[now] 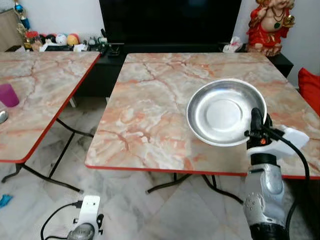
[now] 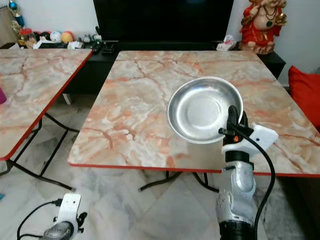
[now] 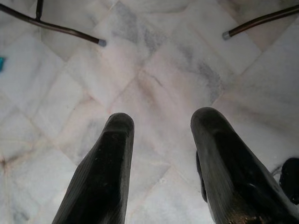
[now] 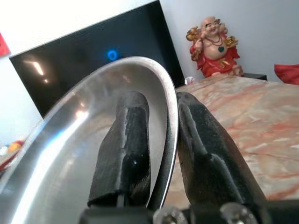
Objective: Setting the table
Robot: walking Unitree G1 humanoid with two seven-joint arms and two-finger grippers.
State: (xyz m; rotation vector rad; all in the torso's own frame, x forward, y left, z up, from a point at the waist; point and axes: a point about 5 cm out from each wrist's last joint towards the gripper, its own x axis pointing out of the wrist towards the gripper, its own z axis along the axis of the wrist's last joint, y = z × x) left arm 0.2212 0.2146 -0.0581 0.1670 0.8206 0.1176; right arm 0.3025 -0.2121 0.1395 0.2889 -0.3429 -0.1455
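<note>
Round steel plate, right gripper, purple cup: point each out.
Round steel plate [image 1: 222, 114]: left eye view, flat centre.
Right gripper [image 4: 163, 140]: right wrist view, between fingertips at the plate's rim.
Purple cup [image 1: 8, 95]: left eye view, side wall.

A round, shiny steel plate [image 1: 225, 112] with a flat centre and a raised, sloping rim is held above the right part of the marble-patterned desk [image 1: 150, 105]. Its near rim is pinched between the 2 black fingers of the right gripper [image 4: 161, 154], one finger inside the bowl, the other outside.
</note>
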